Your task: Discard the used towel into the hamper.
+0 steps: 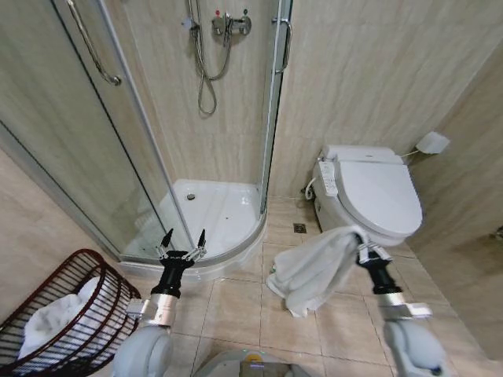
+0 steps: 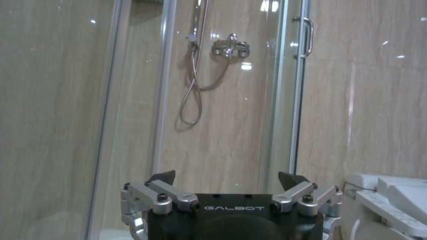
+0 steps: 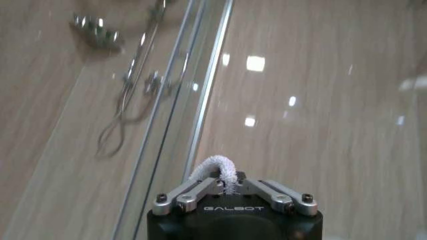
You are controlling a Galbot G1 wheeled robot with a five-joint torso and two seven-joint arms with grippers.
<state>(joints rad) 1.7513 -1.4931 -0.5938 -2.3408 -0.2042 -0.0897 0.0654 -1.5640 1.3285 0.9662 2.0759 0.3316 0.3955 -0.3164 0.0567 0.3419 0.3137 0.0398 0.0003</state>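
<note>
Both arms up in front of the body, left one empty, right one clamped tight.

The left silver-and-black two-finger gripper [image 1: 181,243] sits at the end of a grey forearm that rises from the lower left, wrist pointing up and forward, with its dark pointed fingertips [image 2: 162,176] spread wide apart and nothing between them. The right silver-and-black two-finger gripper [image 1: 362,245] is raised a bit to the right of centre on its own grey forearm with a black wrist section, tilted inward toward the left. Its jaws are pinched together on a fold of the white fluffy terry towel [image 1: 314,269], which hangs down off it; a little loop of the cloth pokes out past the closed fingers [image 3: 189,192].
</note>
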